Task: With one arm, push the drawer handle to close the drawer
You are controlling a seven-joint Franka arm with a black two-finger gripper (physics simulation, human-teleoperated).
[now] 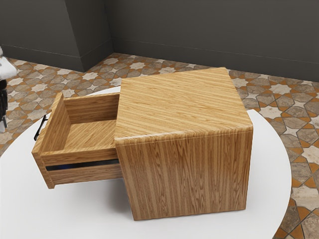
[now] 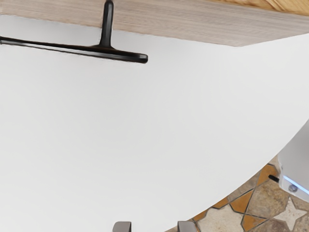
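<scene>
At the exterior view's left edge is my gripper (image 1: 3,107), partly cut off, with a gap between it and the drawer. My gripper (image 2: 154,226) stands open in the wrist view, its two fingertips apart with nothing between them. The wooden drawer (image 1: 82,158) is pulled well out of its cabinet (image 1: 187,174) toward the exterior view's left. A thin black handle (image 1: 41,127) sits on its front. In the wrist view the handle (image 2: 123,56) stands off the drawer front (image 2: 178,26), untouched by the fingertips.
The cabinet stands on a round white table (image 1: 89,209), whose curved edge (image 2: 256,173) runs past the gripper in the wrist view. A pale, rounded piece with a blue light strip (image 2: 297,166) is beyond that edge, over the patterned floor. Dark walls rise behind.
</scene>
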